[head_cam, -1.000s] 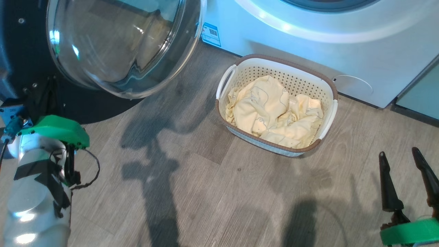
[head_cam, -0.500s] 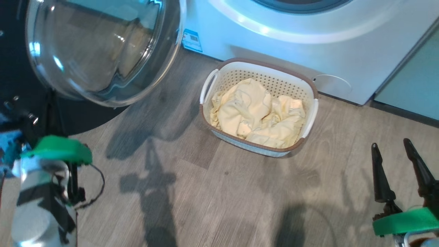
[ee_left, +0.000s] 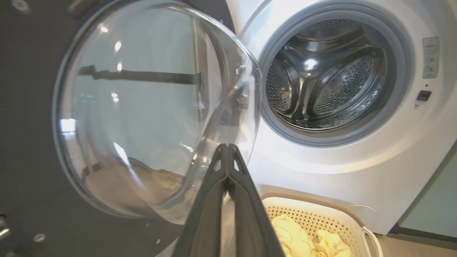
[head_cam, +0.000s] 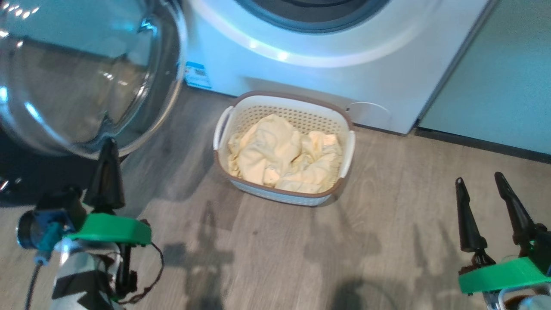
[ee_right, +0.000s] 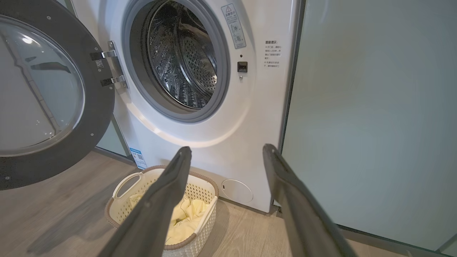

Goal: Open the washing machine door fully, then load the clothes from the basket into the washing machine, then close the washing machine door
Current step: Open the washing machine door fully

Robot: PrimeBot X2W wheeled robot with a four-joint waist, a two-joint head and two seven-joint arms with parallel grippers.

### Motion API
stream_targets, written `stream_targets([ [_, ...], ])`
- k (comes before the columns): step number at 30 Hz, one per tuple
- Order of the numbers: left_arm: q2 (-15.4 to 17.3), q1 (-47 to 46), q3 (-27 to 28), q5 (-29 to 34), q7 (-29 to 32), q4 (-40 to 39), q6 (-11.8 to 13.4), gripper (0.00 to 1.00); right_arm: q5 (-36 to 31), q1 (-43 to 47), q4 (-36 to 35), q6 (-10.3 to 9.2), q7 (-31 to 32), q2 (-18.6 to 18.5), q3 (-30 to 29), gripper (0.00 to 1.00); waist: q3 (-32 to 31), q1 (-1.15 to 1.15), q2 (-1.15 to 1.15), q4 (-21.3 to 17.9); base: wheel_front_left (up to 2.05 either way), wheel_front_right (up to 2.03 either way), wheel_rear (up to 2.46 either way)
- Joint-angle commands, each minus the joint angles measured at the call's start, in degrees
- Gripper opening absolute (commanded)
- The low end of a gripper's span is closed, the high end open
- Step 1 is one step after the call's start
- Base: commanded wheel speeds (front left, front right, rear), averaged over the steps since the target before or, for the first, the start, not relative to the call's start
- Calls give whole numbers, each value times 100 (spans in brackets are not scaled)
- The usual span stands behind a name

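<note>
The washing machine door stands swung open at the upper left, its glass bowl bulging out. The white washing machine shows its bare steel drum behind the grey ring. On the floor just before it sits the basket, with the pale yellow clothes piled inside. My left gripper is shut and holds nothing, its tip below the door's glass. My right gripper stands open and holds nothing, to the right of the basket and apart from it. The right wrist view shows the basket low between its fingers.
A pale green cabinet stands flush against the machine's right side. The grey wood floor stretches between my grippers and the basket. A round cover sits low on the machine's front.
The head camera has moved, shifting the whole picture left and down. My left gripper's shut fingers have come into the head view, pointing up at the door. The right gripper stays open.
</note>
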Motion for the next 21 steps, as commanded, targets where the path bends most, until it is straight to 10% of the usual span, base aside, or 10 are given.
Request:
stream_targets([
  [1,98,-46,100,22,-34,-264,-9,0,35,-239,-156,-16,-55,9,131,100,-99,1,0,-203,0,0,0],
  [21,31,375,-817,-94,-34,37,-121,0,278,95,13,-16,-55,19,69,100,-632,1,0,-1137,0,0,0],
])
